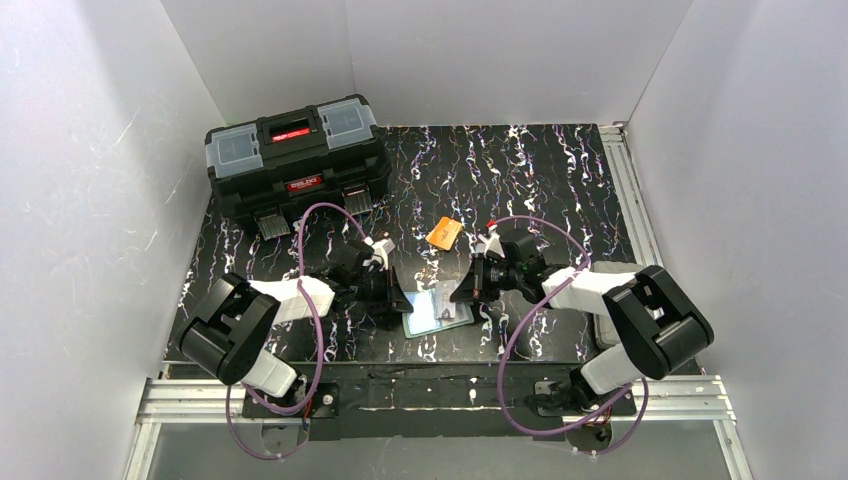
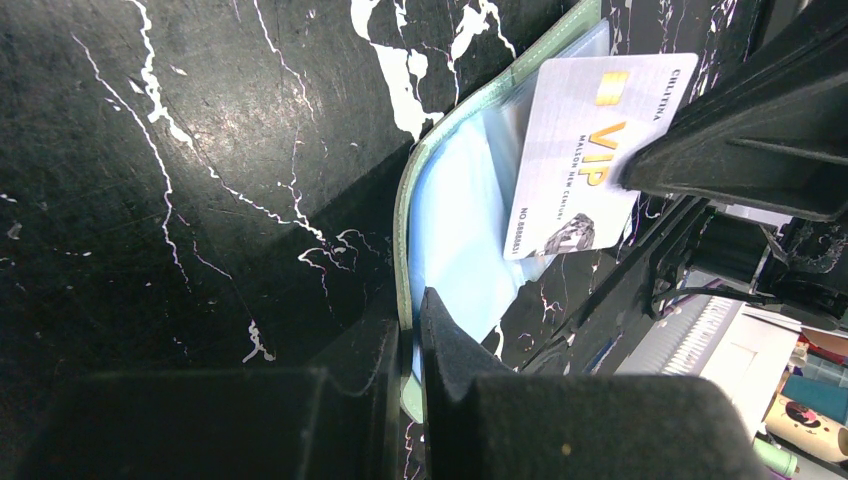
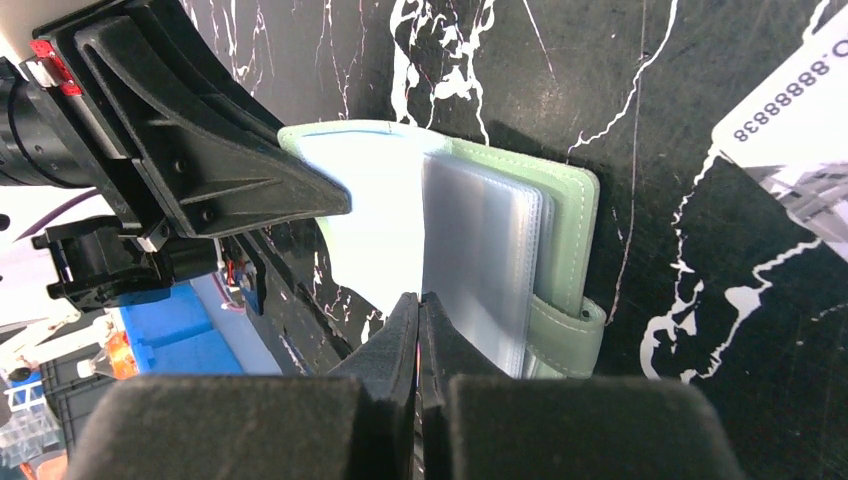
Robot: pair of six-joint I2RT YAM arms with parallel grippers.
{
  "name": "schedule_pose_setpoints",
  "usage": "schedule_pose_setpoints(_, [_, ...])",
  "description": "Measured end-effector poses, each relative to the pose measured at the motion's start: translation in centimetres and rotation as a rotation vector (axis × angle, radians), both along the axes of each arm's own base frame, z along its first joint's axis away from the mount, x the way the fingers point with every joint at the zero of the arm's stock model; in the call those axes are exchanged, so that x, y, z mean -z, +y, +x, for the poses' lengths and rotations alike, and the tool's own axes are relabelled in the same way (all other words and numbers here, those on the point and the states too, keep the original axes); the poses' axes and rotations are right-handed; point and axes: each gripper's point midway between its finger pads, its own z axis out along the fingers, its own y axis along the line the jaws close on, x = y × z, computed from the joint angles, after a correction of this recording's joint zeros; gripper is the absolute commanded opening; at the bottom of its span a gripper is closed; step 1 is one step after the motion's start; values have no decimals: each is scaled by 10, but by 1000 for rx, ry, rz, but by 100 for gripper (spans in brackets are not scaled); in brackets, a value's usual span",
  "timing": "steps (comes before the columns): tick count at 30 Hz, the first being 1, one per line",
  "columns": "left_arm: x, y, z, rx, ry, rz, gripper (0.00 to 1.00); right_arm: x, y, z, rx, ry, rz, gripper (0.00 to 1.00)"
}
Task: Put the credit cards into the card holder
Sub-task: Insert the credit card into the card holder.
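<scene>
Down near the front edge, both arms bend inward, wrists low. Its jaws closed, the left gripper pinches the rim of the open card holder; the right gripper is closed, grasp unclear, with the white card beside it. The orange card lies mid-counter, the toolbox in the far-left corner

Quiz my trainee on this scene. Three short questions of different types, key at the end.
1. True or false: the wallet lies open.
2. The card nearest the toolbox is: A blue; B orange; C black.
3. What do the left fingers pinch?
Key: 1 true; 2 B; 3 the wallet's edge.
</scene>
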Motion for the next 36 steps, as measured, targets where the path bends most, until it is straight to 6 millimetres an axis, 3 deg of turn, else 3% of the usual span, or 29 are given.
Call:
schedule_pose_setpoints(26, [0, 0, 0, 0, 0, 0, 7, 15, 4, -18, -92, 70, 22, 1])
schedule_pose_setpoints(36, [0, 0, 0, 0, 1, 0, 19, 19, 9, -17, -134, 82, 13, 1])
